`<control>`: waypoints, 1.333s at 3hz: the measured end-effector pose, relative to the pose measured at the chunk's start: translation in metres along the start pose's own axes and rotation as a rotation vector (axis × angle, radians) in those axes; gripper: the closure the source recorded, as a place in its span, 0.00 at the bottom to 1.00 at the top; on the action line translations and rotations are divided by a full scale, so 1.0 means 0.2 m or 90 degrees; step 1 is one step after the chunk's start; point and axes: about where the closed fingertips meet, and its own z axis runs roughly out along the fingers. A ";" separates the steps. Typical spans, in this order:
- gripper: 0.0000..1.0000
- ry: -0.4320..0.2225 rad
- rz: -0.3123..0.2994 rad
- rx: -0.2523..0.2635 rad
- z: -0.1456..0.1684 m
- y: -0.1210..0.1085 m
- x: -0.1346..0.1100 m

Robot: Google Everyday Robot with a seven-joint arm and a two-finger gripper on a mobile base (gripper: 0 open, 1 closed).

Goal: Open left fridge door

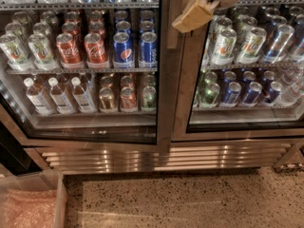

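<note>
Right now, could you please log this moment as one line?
steel-framed clear-glass left fridge door: looks slightly open | tan gripper: top of view, over the centre door frames | contact: unclear

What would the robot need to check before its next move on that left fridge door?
1. Left fridge door closed: not ok, looks slightly open.
2. Gripper on that door: not ok, it hangs at the top over the edge of the right door.
3. Gripper touching anything: cannot tell.
4. Handle found: cannot tell, none shows clearly.
5. Swing path: cannot tell, a plastic bin sits on the floor at lower left.
</note>
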 end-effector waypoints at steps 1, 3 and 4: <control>0.34 0.001 0.001 0.002 -0.01 0.00 0.00; 0.00 0.126 0.112 0.142 -0.54 0.33 0.21; 0.00 0.171 0.175 0.220 -0.78 0.44 0.31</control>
